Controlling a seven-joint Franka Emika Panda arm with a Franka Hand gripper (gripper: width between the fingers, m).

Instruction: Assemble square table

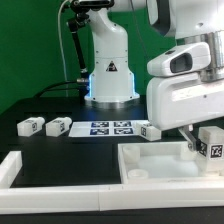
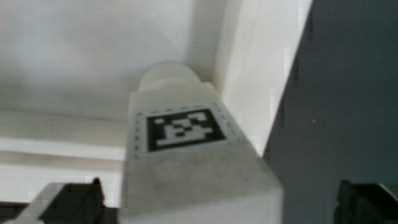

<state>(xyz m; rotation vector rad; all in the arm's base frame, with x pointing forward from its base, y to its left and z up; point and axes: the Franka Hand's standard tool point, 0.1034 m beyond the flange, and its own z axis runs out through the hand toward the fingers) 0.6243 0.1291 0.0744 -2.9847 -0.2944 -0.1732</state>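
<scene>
The white square table top (image 1: 150,163) lies at the front on the exterior view's right, rim up. My gripper (image 1: 204,140) hangs over its near right corner. A white leg with a black-and-white tag (image 1: 211,146) stands between the fingers there. In the wrist view the tagged leg (image 2: 189,140) runs down toward the top's white corner (image 2: 107,60). The gripper (image 2: 222,203) straddles it. One dark fingertip (image 2: 75,202) is at the leg's side. The other fingertip (image 2: 366,200) stands apart from it with dark table showing between. Three more legs (image 1: 30,125) (image 1: 58,127) (image 1: 150,130) lie farther back.
The marker board (image 1: 110,128) lies flat in front of the robot's base (image 1: 110,85), between the loose legs. A long white barrier strip (image 1: 12,168) runs along the front at the exterior view's left and continues below the table top.
</scene>
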